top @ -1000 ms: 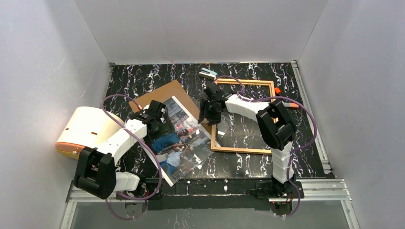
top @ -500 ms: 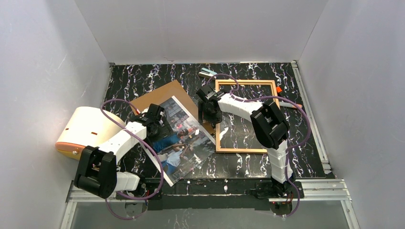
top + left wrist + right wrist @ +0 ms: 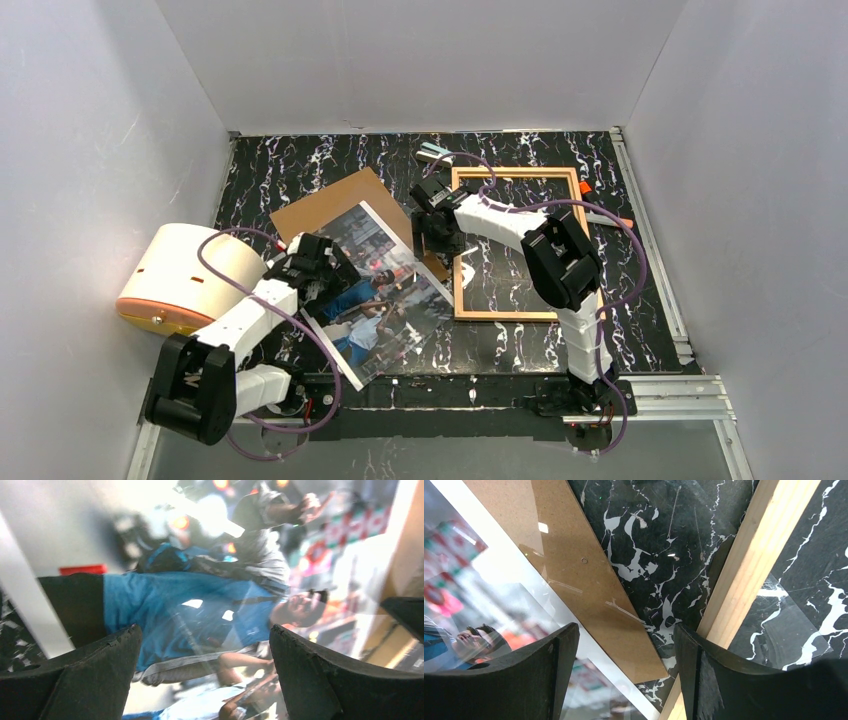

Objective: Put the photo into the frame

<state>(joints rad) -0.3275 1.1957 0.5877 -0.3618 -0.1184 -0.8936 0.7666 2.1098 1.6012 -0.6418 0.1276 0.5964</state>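
Black marbled tabletop [image 3: 300,165] inside a white-walled booth: the photo [image 3: 385,300] is not yet in the frame [image 3: 505,316].
The photo lies askew, partly on the brown backing board [image 3: 330,200], just left of the frame. Only marble shows through the frame's pane, so it holds nothing. The left end effector [image 3: 205,645] is spread wide over the print and grips nothing. The right end effector [image 3: 621,645] is spread and empty between the board and the frame's left rail. The whole insertion remains.

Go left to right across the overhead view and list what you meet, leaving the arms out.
cream drum with an orange rim → the photo → the frame → orange-tipped stick. The brown backing board is left out because it overlaps the photo.
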